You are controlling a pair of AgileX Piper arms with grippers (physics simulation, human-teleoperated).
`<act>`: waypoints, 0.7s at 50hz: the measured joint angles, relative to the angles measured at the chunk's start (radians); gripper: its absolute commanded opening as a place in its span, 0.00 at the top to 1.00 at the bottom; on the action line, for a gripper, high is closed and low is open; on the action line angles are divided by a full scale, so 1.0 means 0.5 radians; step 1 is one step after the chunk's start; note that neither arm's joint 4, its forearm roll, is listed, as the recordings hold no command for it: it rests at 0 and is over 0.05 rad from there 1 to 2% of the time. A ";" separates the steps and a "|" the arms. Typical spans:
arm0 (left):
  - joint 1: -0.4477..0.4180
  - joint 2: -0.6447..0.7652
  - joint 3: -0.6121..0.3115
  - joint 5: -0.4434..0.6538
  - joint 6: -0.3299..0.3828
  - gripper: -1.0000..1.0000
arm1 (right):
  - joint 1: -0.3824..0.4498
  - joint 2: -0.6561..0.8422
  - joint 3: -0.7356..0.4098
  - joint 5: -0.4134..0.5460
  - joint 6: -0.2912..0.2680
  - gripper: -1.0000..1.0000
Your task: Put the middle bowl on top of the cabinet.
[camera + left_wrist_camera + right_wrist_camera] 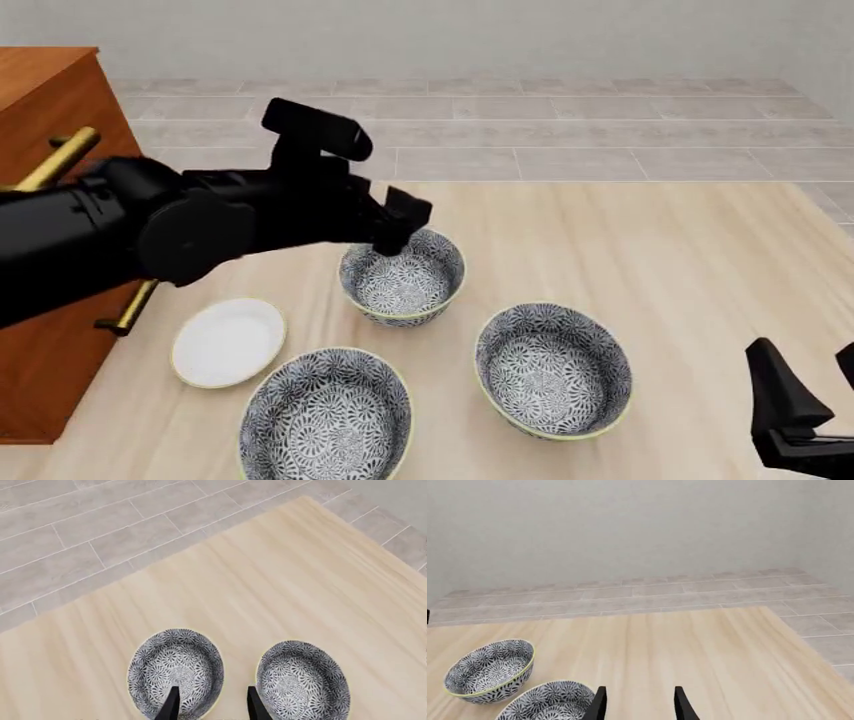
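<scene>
Left gripper [396,237] jaws spread, hovering over the small far bowl [402,278], right gripper [807,400] jaws spread at the near right edge, middle bowl [554,368] on the table [667,260] right of centre, widest bowl [326,415] near left, white saucer [228,341], cabinet [47,200] far left

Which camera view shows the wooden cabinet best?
The front view: the cabinet stands at the picture's left edge, partly hidden behind the left arm. Neither wrist view shows it at all.
</scene>
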 measured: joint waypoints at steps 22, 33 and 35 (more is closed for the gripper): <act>-0.045 0.092 0.071 -0.071 -0.132 0.00 | -0.008 -0.037 0.000 0.029 0.002 0.00; -0.084 0.169 0.101 -0.133 -0.196 0.00 | -0.010 -0.048 0.000 0.037 0.010 0.00; -0.089 0.185 0.105 -0.145 -0.206 0.00 | -0.011 -0.049 0.000 0.037 0.013 0.00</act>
